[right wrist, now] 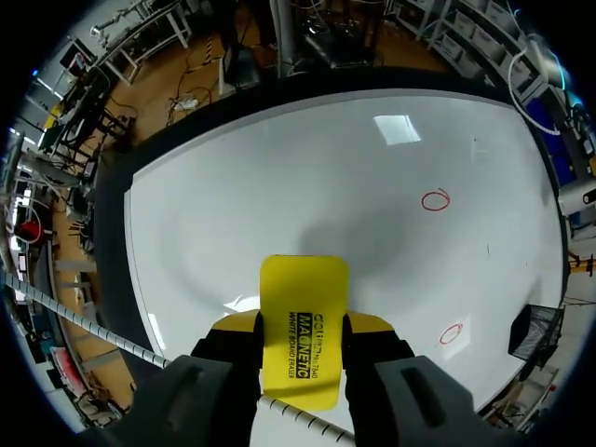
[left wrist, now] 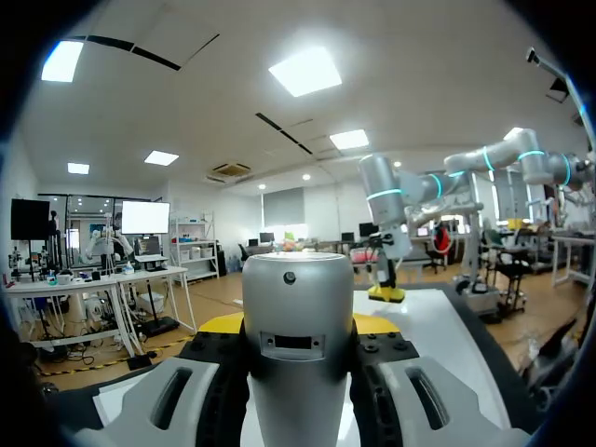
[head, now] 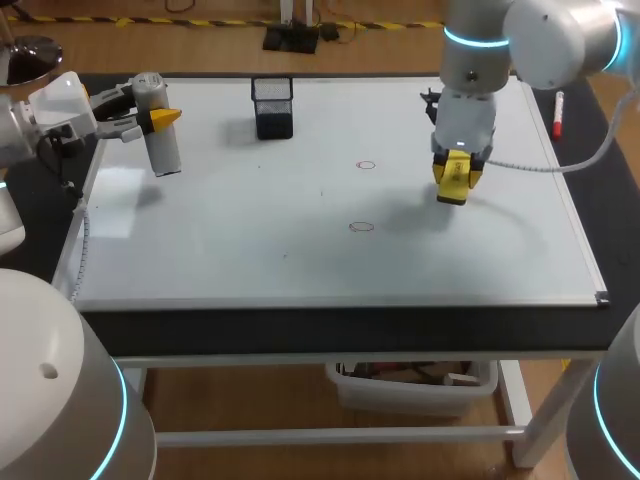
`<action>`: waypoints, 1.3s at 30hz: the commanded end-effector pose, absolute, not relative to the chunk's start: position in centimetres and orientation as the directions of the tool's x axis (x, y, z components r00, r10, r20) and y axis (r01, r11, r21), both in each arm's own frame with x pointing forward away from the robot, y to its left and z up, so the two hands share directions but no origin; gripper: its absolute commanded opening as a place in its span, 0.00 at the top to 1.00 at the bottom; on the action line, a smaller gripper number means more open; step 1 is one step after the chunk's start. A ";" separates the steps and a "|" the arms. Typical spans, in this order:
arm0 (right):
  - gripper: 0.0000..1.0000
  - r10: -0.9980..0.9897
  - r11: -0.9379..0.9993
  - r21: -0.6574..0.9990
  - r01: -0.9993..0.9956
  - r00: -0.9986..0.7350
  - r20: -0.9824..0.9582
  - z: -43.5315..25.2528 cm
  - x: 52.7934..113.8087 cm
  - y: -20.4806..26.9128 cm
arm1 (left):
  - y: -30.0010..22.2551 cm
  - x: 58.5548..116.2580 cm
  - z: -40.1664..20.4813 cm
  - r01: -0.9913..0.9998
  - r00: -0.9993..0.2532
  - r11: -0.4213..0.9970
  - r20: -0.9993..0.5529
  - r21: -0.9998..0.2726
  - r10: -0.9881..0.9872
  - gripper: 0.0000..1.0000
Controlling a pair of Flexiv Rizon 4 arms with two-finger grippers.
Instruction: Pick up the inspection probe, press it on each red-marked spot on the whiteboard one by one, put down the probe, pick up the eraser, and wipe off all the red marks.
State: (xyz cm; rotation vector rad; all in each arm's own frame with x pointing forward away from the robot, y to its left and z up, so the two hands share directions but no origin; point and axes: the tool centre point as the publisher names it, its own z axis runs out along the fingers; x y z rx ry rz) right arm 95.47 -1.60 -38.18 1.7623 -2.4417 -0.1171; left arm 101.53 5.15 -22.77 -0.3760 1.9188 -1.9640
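Observation:
My left gripper is shut on the grey cylindrical probe, which stands upright at the whiteboard's far left. In the left wrist view the probe fills the gap between the fingers of the left gripper. My right gripper is shut on the yellow eraser, held just above the board's right half. Two small red circles show: one left of the eraser, one nearer the front. In the right wrist view the eraser sits in the right gripper, with both circles ahead and to the side.
A black mesh holder stands at the board's rear middle, also seen past the right gripper. A red marker lies on the dark table beyond the board's right edge. The board's raised frame runs along the front.

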 end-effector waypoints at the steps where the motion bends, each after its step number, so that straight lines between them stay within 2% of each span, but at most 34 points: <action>1: 1.00 -0.949 0.314 0.133 -0.940 -0.309 0.059 -38.0 95.4 -1.7 | 5.1 101.5 -22.7 0.078 -0.895 -0.006 -0.067 -0.997 -0.442 1.00; 5: 1.00 -0.943 0.331 0.136 -0.934 -0.323 0.079 -38.5 95.8 -2.1 | 5.1 101.5 -22.7 0.078 -0.895 -0.006 -0.067 -0.997 -0.442 1.00; 16: 1.00 -0.856 0.518 0.143 -0.844 -0.510 0.086 -37.6 98.4 -11.2 | 5.1 101.5 -22.7 0.078 -0.895 -0.006 -0.067 -0.997 -0.442 1.00; 22: 1.00 -0.826 0.563 0.161 -0.811 -0.558 0.077 -37.8 98.7 -14.8 | 5.1 101.5 -22.7 0.078 -0.895 -0.006 -0.067 -0.997 -0.442 1.00; 30: 1.00 -0.835 0.550 0.165 -0.819 -0.544 0.086 -38.0 101.3 -16.2 | 5.1 101.5 -22.7 0.078 -0.895 -0.006 -0.067 -0.997 -0.442 1.00; 39: 1.00 -0.857 0.514 0.168 -0.841 -0.502 0.114 -38.4 105.0 -15.8 | 5.1 101.5 -22.7 0.078 -0.895 -0.006 -0.067 -0.997 -0.442 1.00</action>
